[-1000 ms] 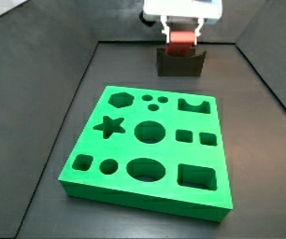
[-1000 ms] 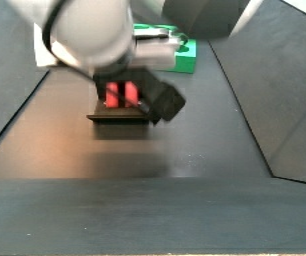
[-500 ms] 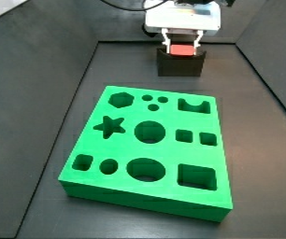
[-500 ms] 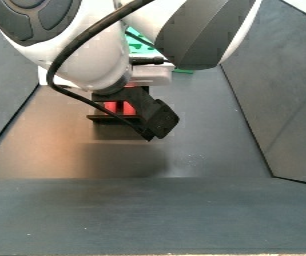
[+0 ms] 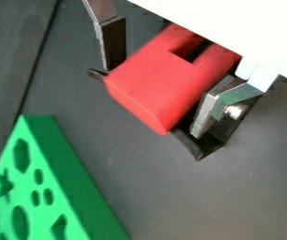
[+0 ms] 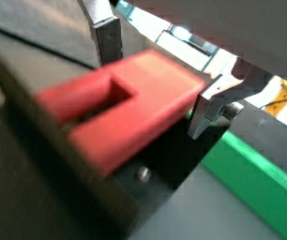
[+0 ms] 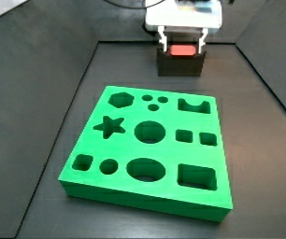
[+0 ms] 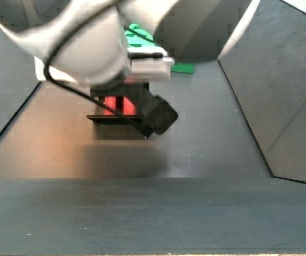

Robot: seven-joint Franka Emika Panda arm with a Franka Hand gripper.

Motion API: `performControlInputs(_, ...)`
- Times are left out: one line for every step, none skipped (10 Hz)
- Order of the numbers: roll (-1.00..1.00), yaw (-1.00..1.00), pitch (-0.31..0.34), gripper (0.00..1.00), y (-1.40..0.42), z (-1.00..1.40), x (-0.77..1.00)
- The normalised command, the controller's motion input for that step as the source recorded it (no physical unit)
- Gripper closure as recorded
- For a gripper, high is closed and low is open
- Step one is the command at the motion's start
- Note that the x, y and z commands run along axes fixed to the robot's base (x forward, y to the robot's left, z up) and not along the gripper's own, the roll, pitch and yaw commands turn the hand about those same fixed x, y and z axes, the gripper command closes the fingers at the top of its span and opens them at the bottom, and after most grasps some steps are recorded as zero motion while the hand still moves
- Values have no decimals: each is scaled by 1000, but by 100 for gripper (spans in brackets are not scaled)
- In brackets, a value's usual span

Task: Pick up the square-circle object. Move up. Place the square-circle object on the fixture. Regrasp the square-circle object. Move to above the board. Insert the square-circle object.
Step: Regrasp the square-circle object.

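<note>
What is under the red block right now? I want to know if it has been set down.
The red block rests on the dark fixture, between the gripper fingers. The block covers the fixture's notch, so how it seats cannot be seen.

Square-circle object (image 5: 169,77) on the fixture (image 7: 180,65), between the claw (image 5: 158,80) fingers, behind the board (image 7: 150,149).

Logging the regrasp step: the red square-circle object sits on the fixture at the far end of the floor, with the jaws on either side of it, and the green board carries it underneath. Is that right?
Not quite. The board carries nothing; it lies apart, nearer the camera in a side view. The square-circle object rests on the fixture, with the gripper straddling it, jaws on either side, as both wrist views show.
</note>
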Motion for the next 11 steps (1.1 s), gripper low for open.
performControlInputs(35, 23, 40, 0, -1, 1000, -28)
performControlInputs(53, 17, 50, 0, -4, 1000, -31)
performControlInputs(60, 4, 69, 0, -2, 1000, -36)
performControlInputs(55, -3, 77, 0, 2, 933, -35)
performControlInputs(45, -17, 81, 0, 6, 699, -28)
performControlInputs(44, -24, 79, 0, 4, 514, -22)
performControlInputs(44, -33, 74, 0, 3, 329, -22)
performControlInputs(1000, 16, 44, 0, -816, 957, -100)
performControlInputs(1000, 16, 41, 0, -785, 801, -88)
performControlInputs(1000, 15, 31, 0, -663, 665, -102)
performControlInputs(1000, 14, 21, 0, -458, 416, -113)
